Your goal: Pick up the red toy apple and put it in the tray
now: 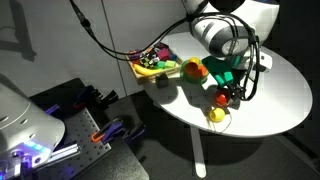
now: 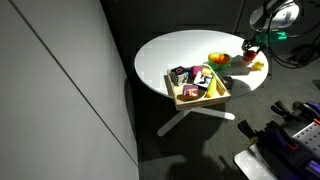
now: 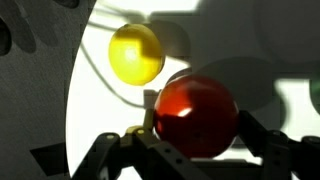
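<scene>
Grasp step. Gripper (image 3: 197, 135) straddles the red toy apple (image 3: 195, 105) near the right edge of the table (image 1: 275, 85). Jaws are partly spread, one finger at each side. The pads bite, but can't tell if it's off the table. Yellow ball (image 3: 135, 55) sits just beyond, apart from the apple. Next, my read: lift straight, carry left past the orange fruit (image 2: 216, 58) to the tray (image 2: 202, 100). Wrist view is blurred, finger bases cut off, and the tray contents are too small to sort.
</scene>
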Motion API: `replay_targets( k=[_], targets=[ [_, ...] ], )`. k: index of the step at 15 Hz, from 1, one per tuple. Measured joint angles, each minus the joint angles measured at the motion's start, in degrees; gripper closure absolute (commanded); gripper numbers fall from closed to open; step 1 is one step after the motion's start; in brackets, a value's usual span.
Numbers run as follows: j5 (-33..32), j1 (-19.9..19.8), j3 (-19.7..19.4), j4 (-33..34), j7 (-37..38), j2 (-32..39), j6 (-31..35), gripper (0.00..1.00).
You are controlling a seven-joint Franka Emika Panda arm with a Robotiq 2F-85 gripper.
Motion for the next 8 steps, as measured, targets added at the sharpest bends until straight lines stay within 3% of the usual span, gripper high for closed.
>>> replay_targets(
  k=[8],
  targets=[
    [0.00,2.90,-1.54,0.03,3.74,-5.31,-8.32,0.43]
  ],
)
